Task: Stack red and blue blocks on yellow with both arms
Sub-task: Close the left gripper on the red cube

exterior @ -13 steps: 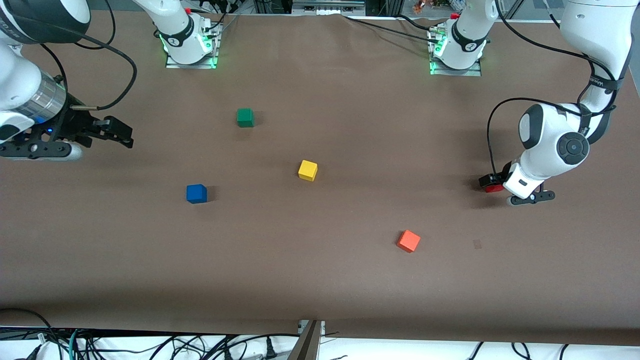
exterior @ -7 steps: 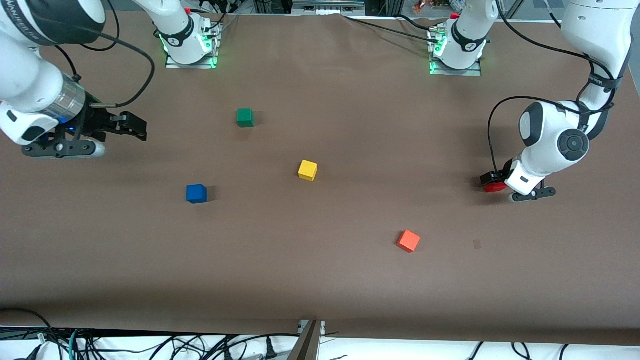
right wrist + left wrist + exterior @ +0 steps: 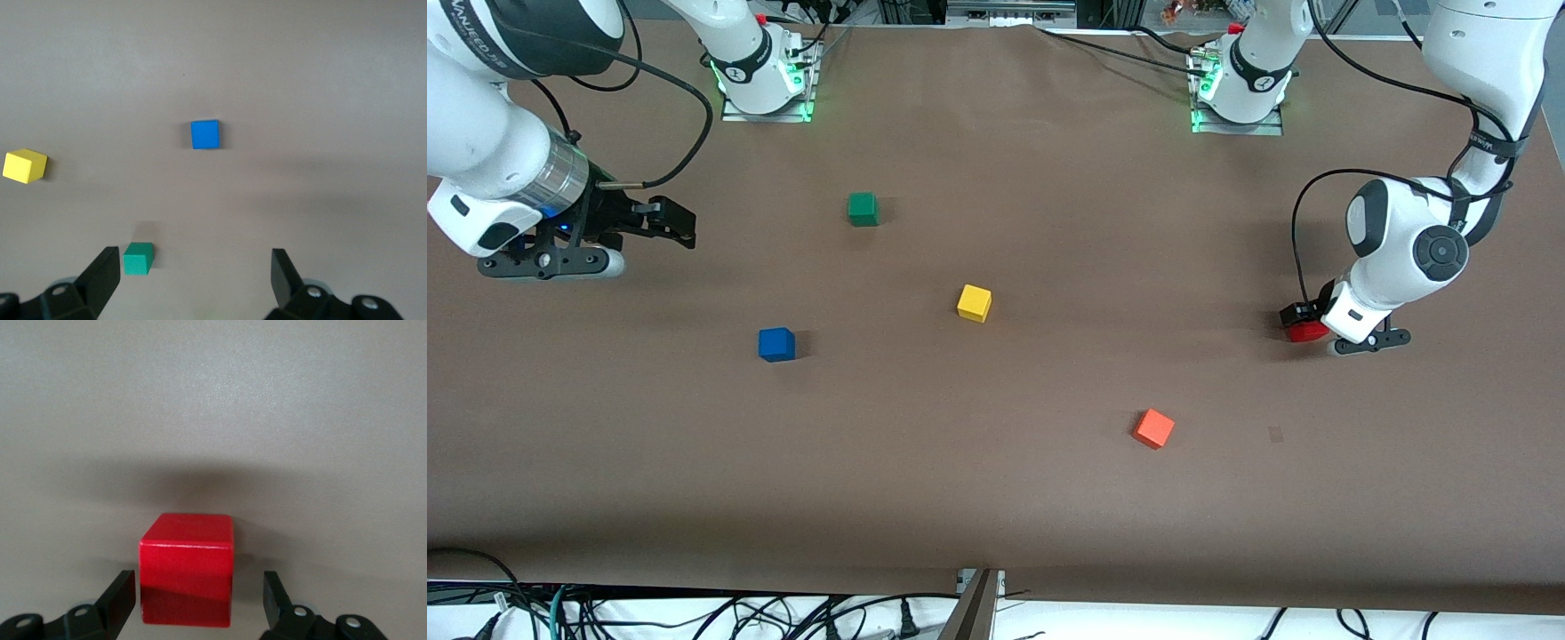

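Sitting on the brown table (image 3: pixel 1049 498) at the left arm's end: red block (image 3: pixel 1307 332), flat on the surface, flanked by the left gripper (image 3: pixel 1303 322). Straddling the red block (image 3: pixel 187 568) in the left wrist view, with the fingers (image 3: pixel 121 600) spread wider than the cube and a thin gap showing on each side, so not yet pinching.

Lying toward the right arm's end, nearer to the front camera than the green cube: blue block (image 3: pixel 776 344), also showing in the right wrist view (image 3: pixel 205 134). Resting near the table's middle, between blue block and red block: yellow cube (image 3: pixel 974 302), seen too at the edge of the right wrist view (image 3: pixel 25 166). Nothing stacked on it.

Standing closer to the arms' bases: green cube (image 3: pixel 863 209). Lying nearest to the front camera: orange-red cube (image 3: pixel 1153 428).

Hovering over bare table at the right arm's end, well apart from the blue block: right gripper (image 3: pixel 671 222), fingers (image 3: pixel 100 273) spread wide and holding nothing.
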Controlling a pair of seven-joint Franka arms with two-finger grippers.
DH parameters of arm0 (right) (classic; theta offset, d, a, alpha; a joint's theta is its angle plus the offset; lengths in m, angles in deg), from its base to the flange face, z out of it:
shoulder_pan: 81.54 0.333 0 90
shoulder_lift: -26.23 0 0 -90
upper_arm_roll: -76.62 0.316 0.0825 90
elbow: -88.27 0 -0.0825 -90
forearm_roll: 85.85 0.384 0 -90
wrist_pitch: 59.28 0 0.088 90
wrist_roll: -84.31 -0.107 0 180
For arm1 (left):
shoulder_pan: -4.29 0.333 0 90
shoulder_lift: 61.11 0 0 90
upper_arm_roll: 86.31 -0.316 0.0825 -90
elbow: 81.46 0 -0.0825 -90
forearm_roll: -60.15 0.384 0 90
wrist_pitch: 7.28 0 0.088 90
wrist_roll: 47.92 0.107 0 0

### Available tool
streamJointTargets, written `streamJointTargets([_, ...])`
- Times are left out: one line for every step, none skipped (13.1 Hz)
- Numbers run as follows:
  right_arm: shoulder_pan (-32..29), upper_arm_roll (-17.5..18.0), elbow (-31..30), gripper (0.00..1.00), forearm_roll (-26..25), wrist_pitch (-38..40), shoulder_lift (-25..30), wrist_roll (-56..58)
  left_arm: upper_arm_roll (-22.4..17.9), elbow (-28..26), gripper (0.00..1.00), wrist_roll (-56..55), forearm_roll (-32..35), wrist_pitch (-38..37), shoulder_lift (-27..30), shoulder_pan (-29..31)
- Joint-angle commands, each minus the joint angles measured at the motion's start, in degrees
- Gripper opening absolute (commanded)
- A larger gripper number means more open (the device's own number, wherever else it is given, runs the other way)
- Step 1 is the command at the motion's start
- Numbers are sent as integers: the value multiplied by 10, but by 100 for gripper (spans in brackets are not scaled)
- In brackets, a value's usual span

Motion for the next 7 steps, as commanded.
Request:
streamJointTargets([3, 3, 8, 100, -5, 17, 3, -1, 4, -15, 41, 5, 14, 7, 16, 11])
streamJointTargets([15, 3, 8, 100, -5, 17, 3, -3, 4, -15, 33, 5, 13, 6, 16, 11])
streamJointTargets([19, 2, 8, 100, -5, 18, 5, -3, 4, -14, 28, 5, 13, 6, 17, 11])
streamJointTargets([20, 2, 8, 100, -6, 17, 4, -3, 4, -13, 23, 5, 13, 6, 17, 11])
streamJointTargets([20, 2, 8, 100, -6, 17, 4, -3, 4, -12, 21, 5, 13, 6, 16, 11])
streamJointTargets([21, 3, 10, 100, -2, 17, 5, -3, 5, -11, 19, 4, 13, 4, 17, 11])
streamJointTargets([25, 5, 12, 100, 0, 18, 6, -3, 6, -8, 18, 4, 13, 1, 21, 10])
